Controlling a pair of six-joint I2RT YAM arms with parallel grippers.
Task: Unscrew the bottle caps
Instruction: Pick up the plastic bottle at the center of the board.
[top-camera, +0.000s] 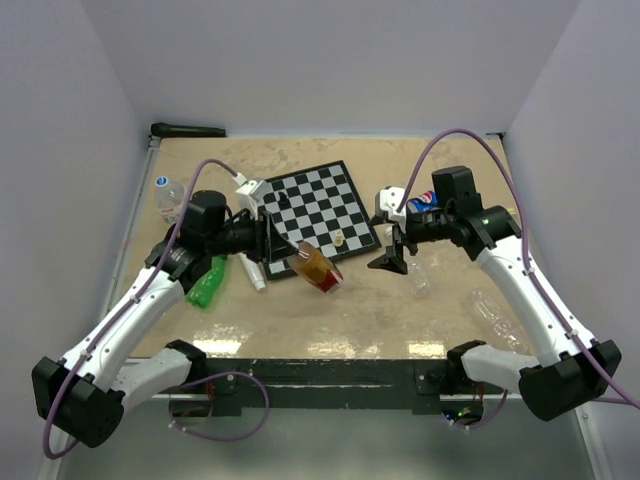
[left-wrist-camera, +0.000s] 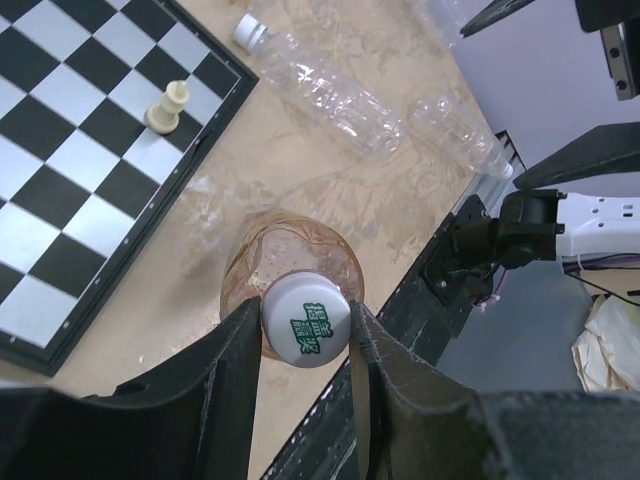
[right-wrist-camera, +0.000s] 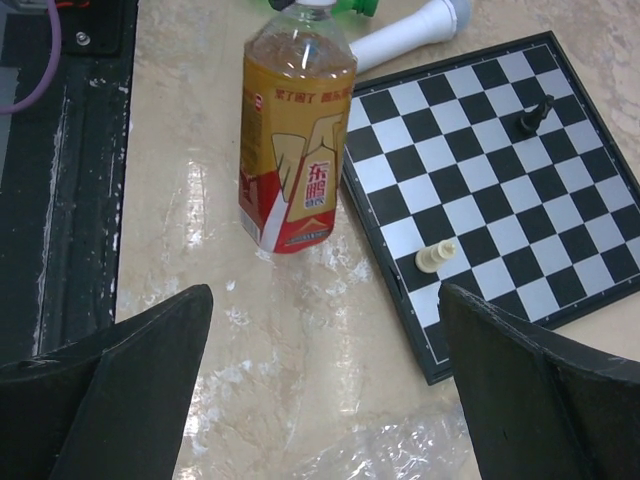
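Left tool (left-wrist-camera: 307, 320) clamped on the bottle's (left-wrist-camera: 290, 255) white cap (left-wrist-camera: 305, 335).
Its body tilts base-first toward the right tool (right-wrist-camera: 325, 292), the nearer free arm, jaws wide apart and facing it.

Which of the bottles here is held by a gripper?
The amber-filled plastic bottle with the red-and-gold label, pinched at its white cap by the left gripper. The green bottle and the clear empty ones lie loose.

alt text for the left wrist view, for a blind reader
The left gripper is shut on the white cap of an amber bottle, seen from above. Beside it lies a chessboard with a cream piece; two clear bottles lie on the table beyond.
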